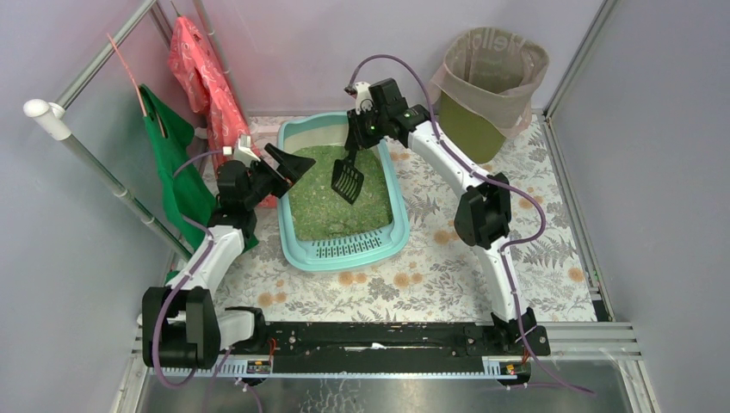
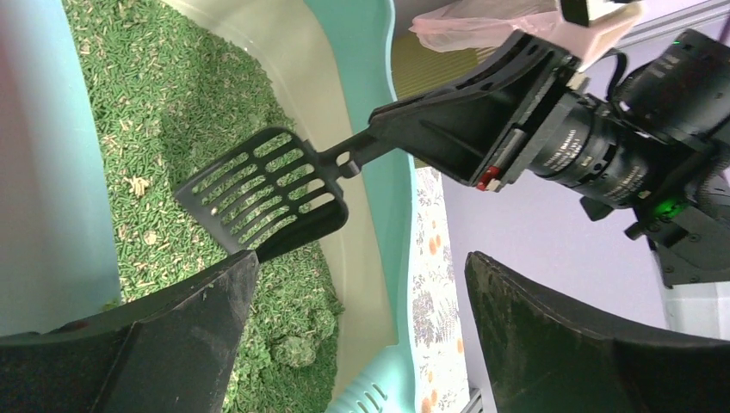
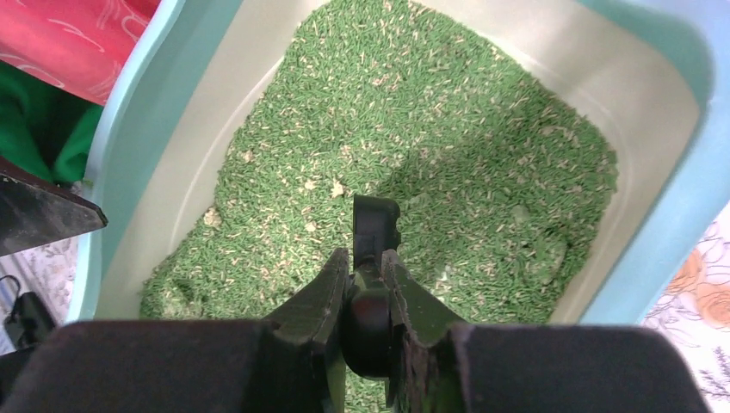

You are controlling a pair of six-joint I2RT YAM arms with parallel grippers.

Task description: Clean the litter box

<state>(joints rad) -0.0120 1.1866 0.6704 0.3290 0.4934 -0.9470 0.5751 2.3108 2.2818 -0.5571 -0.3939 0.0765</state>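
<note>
Litter box (image 1: 399, 211) mid-table on floral mat (image 1: 448, 258), green granules inside. Right gripper (image 1: 355, 139) pinching handle of black slotted scoop (image 1: 348, 179); blade seems to hang just above granules. Left gripper (image 1: 288, 163) fingers spread wide, empty, at box's left rim.

Risks: thin handle may twist in pinch once loaded. Granules may spill on the way to lined bin (image 1: 482, 112), well apart at back right. Left gripper near scoop's sweep, so clash possible. Clump (image 2: 297, 348) near left fingers. Green bag (image 1: 168, 155) and red bag (image 1: 202, 69) hang at left.

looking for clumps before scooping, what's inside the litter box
The litter box holds green pellet litter with pale flecks and a clump. The right gripper holds a black slotted scoop above it. Anything buried under the litter is hidden.
</note>
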